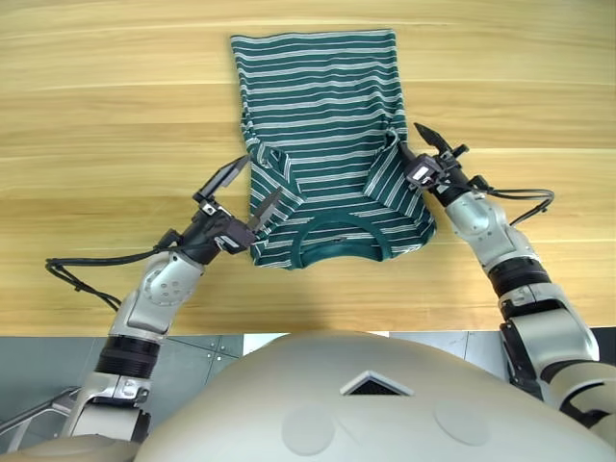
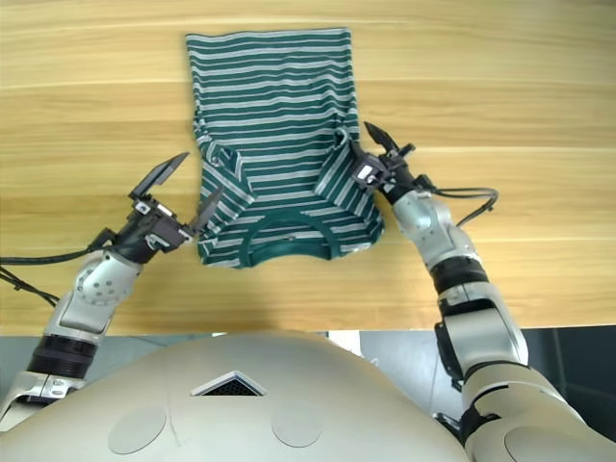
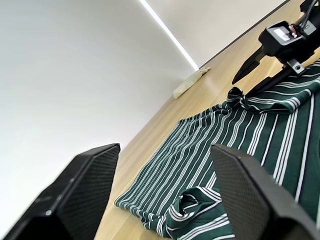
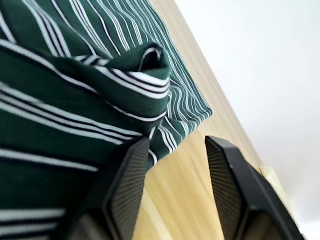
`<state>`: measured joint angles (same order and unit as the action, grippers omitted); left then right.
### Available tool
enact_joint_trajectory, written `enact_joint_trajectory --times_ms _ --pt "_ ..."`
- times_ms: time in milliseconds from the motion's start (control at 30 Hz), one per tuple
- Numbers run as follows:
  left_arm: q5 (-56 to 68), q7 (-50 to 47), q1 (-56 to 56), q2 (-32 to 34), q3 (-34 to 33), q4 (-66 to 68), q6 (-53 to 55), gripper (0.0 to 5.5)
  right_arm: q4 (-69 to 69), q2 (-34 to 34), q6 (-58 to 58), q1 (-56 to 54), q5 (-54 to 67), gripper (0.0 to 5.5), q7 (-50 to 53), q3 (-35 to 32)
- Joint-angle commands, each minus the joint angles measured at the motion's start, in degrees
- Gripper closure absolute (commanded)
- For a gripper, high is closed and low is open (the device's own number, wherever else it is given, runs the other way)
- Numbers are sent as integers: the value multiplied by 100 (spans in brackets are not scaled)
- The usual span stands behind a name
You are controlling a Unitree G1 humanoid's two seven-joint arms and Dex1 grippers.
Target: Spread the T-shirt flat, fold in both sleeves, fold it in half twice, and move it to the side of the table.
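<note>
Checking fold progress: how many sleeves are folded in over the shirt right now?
2. The left sleeve lies folded over the T-shirt beside the open left claw; the right sleeve lies folded in beside the open right claw.

A green striped T-shirt (image 1: 318, 106) lies on the wooden table (image 1: 96, 115).

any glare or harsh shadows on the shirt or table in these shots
Left eye view: light is even, no glare on the T-shirt or table. Left wrist view: a bright light strip crosses the pale backdrop. Right wrist view: the shirt's fold lies dark against the wooden table.
</note>
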<state>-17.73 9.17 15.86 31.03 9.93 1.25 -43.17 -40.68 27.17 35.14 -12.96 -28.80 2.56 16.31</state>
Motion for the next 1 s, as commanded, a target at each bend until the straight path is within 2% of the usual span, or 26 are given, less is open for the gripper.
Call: enact_joint_trajectory --times_ms 33,100,200,300,367,533,700,933,1000 --pt "-203 -65 44 326 -496 213 177 213 232 41 348 293 131 345 -139 58" --pt "-524 -257 159 661 -1041 311 411 213 973 18 830 522 858 345 -277 -210" --pt "-788 -243 631 1120 -1690 97 561 213 2153 33 901 724 2032 345 -399 -840" --pt "-898 33 1122 1477 -1931 -253 530 213 2955 96 637 777 2771 345 -671 -1226" --pt "-991 310 1201 1628 -1698 -259 463 213 2960 432 517 934 2504 345 -952 -1311" --pt "-889 1385 900 1669 -494 -376 310 213 2539 1323 520 1513 1860 345 -1540 -1460" --pt "-738 2010 689 1745 200 -167 221 213 2470 1466 538 1493 1802 345 -1687 -1609" --pt "-764 2099 382 1737 565 212 181 213 2363 1445 570 1502 1721 345 -1776 -1625" --pt "-731 2167 294 1772 696 329 113 253 2375 1498 563 1599 1705 339 -1826 -1639"
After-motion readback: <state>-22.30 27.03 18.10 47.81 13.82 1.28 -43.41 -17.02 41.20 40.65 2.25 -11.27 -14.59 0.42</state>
